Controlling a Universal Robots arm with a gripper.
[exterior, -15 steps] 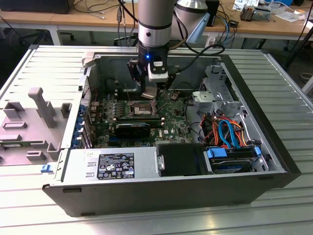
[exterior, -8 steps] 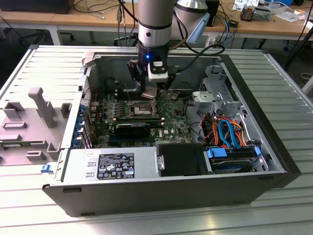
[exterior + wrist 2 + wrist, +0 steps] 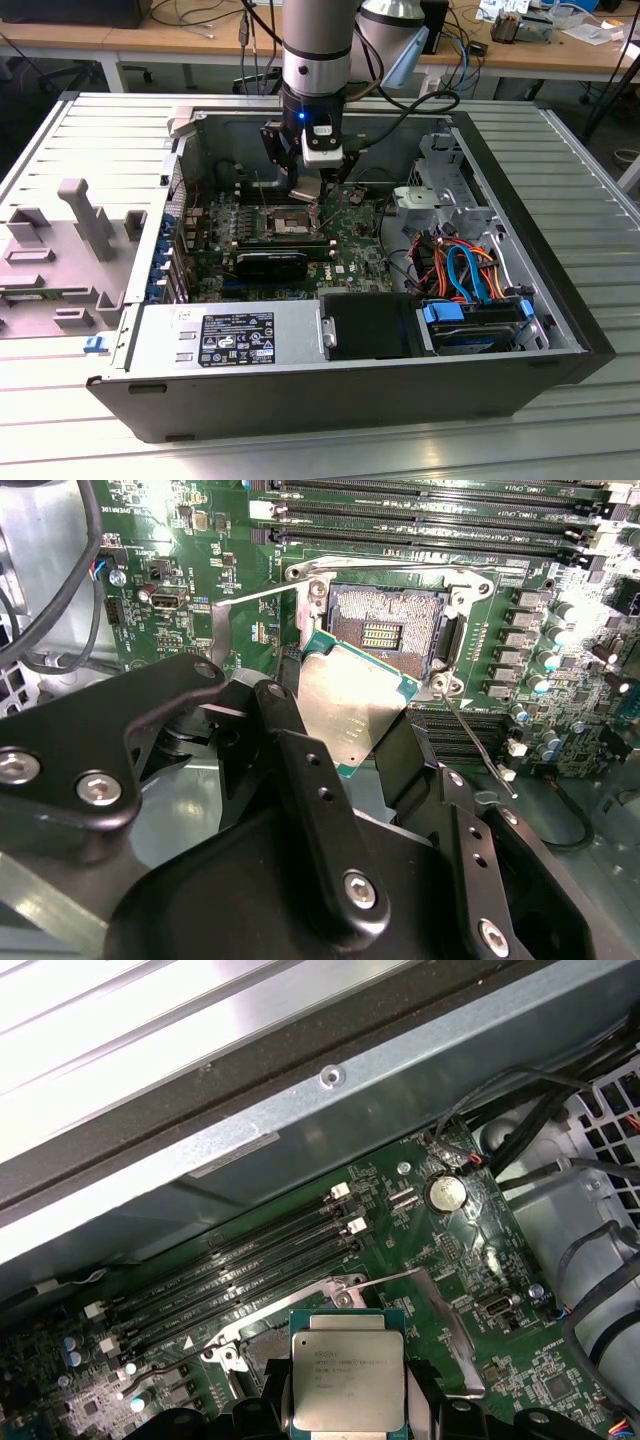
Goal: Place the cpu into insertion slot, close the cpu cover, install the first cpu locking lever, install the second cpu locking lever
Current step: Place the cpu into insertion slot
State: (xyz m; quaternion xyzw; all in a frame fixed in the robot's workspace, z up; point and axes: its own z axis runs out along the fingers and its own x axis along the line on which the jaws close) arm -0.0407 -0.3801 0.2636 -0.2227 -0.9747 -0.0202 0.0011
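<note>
In the exterior view the gripper (image 3: 306, 185) hangs inside the open computer case (image 3: 350, 400), directly above the insertion slot (image 3: 285, 222). The wrist views add detail. The jaws are clenched on the edges of the cpu (image 3: 350, 705), which is held close over the bare slot and not seated. The cpu cover (image 3: 448, 1328) is swung open.

Dull silver-grey cpu (image 3: 347, 1380) edged green, green circuit board (image 3: 450, 1252), black memory slots (image 3: 240, 1265).

One cpu (image 3: 350, 705), one insertion slot (image 3: 385, 630), one case (image 3: 330, 395)
</note>
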